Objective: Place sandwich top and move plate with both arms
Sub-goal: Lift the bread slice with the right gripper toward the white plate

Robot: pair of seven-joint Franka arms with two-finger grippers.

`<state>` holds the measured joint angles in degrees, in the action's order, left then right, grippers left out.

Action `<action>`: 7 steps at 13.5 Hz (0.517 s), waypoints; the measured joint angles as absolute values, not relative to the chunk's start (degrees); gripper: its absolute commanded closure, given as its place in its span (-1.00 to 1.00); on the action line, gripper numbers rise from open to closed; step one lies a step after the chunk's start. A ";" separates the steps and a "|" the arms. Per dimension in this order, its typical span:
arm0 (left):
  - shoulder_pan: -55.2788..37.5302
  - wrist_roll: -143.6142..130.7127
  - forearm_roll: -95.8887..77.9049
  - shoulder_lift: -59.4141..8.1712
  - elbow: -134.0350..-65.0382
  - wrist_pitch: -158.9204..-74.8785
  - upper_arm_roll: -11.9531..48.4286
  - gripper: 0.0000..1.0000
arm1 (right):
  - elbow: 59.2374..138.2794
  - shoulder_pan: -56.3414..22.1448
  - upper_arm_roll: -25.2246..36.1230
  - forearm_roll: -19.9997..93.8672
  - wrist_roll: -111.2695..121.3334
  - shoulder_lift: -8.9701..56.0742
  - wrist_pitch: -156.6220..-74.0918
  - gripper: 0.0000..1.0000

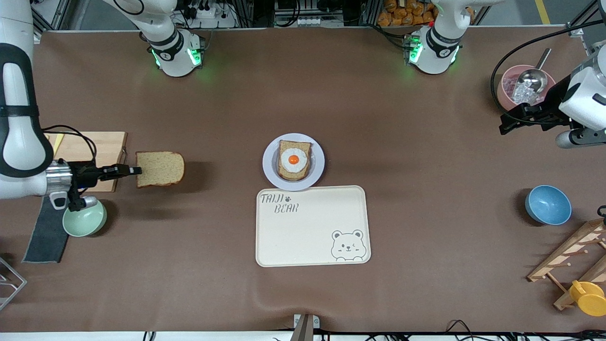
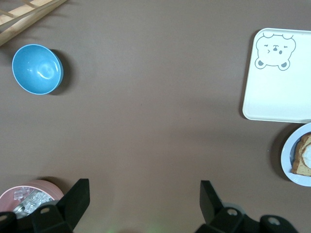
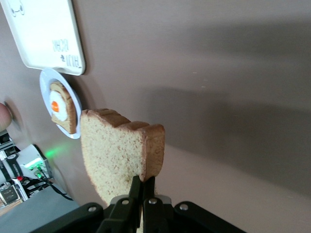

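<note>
My right gripper (image 1: pixel 136 170) is shut on the sandwich top (image 1: pixel 161 168), a plain brown bread slice, and holds it flat above the bare table beside the wooden board. In the right wrist view the slice (image 3: pixel 119 153) stands up from the closed fingers (image 3: pixel 137 190). The pale lavender plate (image 1: pixel 271 171) sits mid-table and carries a bread slice with a fried egg (image 1: pixel 294 160); it also shows in the right wrist view (image 3: pixel 44 87) and the left wrist view (image 2: pixel 287 160). My left gripper (image 1: pixel 506 124) is open and empty, waiting in the air beside the pink bowl at the left arm's end.
A cream bear tray (image 1: pixel 312 226) lies just nearer the camera than the plate. A wooden board (image 1: pixel 94 156), a green bowl (image 1: pixel 85 219) and a dark cloth (image 1: pixel 45 234) are at the right arm's end. A pink bowl with scoop (image 1: pixel 523 87), a blue bowl (image 1: pixel 548 204), a wooden rack (image 1: pixel 570 258) and a yellow cup (image 1: pixel 587 297) are at the left arm's end.
</note>
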<state>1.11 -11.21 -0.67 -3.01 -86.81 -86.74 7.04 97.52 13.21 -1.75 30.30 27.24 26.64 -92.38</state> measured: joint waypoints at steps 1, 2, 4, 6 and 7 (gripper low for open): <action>1.11 -11.21 -0.67 -3.02 -86.86 -86.75 7.04 -1.00 | 97.99 12.13 -1.74 31.12 26.74 26.15 -92.54 1.00; 1.11 -11.21 -0.67 -3.02 -86.90 -86.75 7.04 -1.00 | 98.65 11.13 -1.74 32.14 26.40 25.72 -92.78 1.00; 1.12 -11.21 -0.67 -3.05 -86.98 -86.75 7.03 -1.00 | 100.30 9.08 -1.73 34.53 25.86 25.32 -94.47 1.00; 1.13 -11.21 -0.67 -3.10 -87.05 -86.75 7.03 -1.00 | 102.38 6.77 -1.76 36.84 25.33 25.14 -97.42 1.00; 1.13 -11.21 -0.67 -3.12 -87.06 -86.75 7.03 -1.00 | 103.31 5.71 -1.75 38.13 25.15 25.12 -98.66 1.00</action>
